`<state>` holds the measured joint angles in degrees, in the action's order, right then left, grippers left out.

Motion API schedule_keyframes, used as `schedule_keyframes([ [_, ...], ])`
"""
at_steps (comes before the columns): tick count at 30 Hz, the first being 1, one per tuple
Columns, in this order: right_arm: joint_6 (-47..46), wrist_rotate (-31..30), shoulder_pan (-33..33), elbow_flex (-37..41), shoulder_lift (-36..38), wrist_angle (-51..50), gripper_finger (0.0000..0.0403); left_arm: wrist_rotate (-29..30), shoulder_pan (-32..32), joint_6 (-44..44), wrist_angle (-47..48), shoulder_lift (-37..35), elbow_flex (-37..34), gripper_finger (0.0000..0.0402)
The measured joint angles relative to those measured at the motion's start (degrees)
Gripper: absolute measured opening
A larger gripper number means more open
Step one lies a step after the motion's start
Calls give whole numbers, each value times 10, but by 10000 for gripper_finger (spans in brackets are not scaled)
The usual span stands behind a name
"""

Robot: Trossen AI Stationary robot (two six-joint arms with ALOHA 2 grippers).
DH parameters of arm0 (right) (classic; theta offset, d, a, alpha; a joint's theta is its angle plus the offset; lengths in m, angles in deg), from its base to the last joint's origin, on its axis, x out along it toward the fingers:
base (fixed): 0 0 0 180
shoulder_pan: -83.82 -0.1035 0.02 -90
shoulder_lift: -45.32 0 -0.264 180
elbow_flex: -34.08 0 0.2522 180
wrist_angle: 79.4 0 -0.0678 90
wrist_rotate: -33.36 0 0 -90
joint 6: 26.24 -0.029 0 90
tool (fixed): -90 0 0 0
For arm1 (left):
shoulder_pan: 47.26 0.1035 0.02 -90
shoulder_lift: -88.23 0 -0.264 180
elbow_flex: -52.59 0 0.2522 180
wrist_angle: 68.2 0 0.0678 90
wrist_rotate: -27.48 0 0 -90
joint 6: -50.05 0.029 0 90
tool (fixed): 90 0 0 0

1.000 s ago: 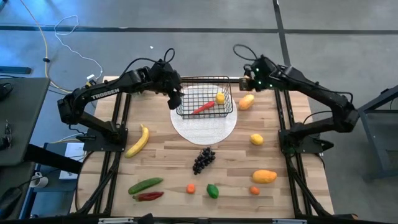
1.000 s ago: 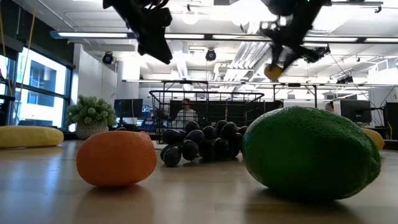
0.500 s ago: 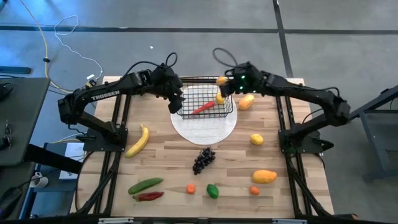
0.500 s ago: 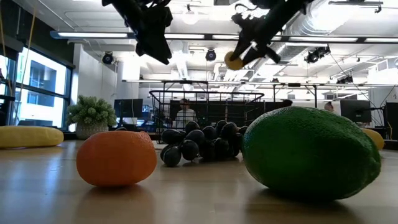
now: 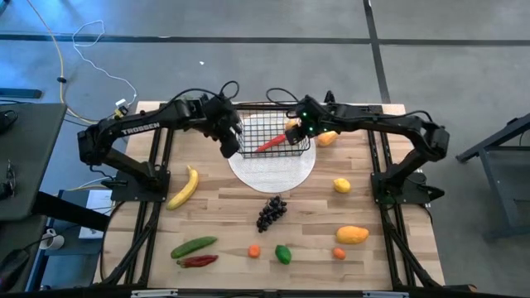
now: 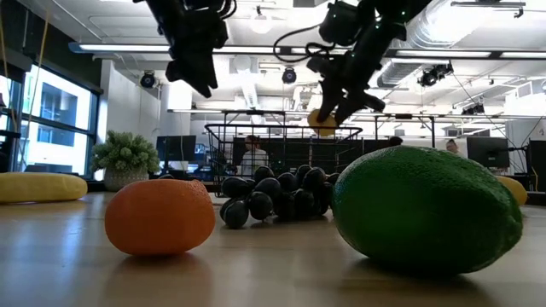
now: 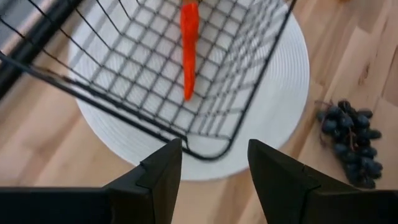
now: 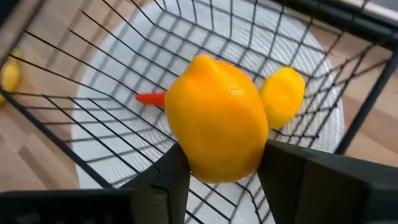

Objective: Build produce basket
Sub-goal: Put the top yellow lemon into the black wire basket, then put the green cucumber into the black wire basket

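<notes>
Overhead, the small black wire-mesh basket [image 5: 273, 136] sits on a round white plate [image 5: 273, 170] at the far middle of the wooden table [image 5: 224, 215]. The right gripper [image 5: 295, 128] hangs over the basket's right end, its fingers [image 8: 168, 177] clamped on a plump yellow-orange lemon [image 8: 216, 127]. In the right wrist view that lemon is held above the mesh floor, with a second, smaller yellow lemon [image 8: 283, 96] and a thin red chilli [image 7: 188, 46] lying inside the basket below it. In the low view the held lemon [image 6: 322, 122] sits at about the height of the basket's top rim.

The left gripper [image 5: 233, 141] waits at the basket's left edge, its fingers [image 7: 158, 174] spread apart and holding nothing, poised above the basket's near corner and the plate's rim.

Elsewhere on the table lie the rest of the produce: a yellow banana [image 5: 184, 187] to the left, a dark grape bunch [image 5: 271, 212] just in front of the plate, a green cucumber [image 5: 193, 246] touching a dark red chilli [image 5: 197, 261], a small orange [image 5: 253, 250], a green lime-shaped fruit [image 5: 283, 254], another small orange [image 5: 339, 253], an orange mango [image 5: 352, 235], a yellow lemon [image 5: 341, 185] on its own, and an orange-yellow fruit [image 5: 329, 137] just right of the basket.
</notes>
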<state>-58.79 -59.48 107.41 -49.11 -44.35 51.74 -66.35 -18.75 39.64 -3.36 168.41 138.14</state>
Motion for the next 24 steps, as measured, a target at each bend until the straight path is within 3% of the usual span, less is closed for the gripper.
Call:
schedule_keyframes([
  [18,71,0,0,0,-1,-13,227,-7,-120,-108,85,0,0,172],
  [24,86,-3,0,0,1,-8,233,-22,-144,-127,137,0,0,172],
])
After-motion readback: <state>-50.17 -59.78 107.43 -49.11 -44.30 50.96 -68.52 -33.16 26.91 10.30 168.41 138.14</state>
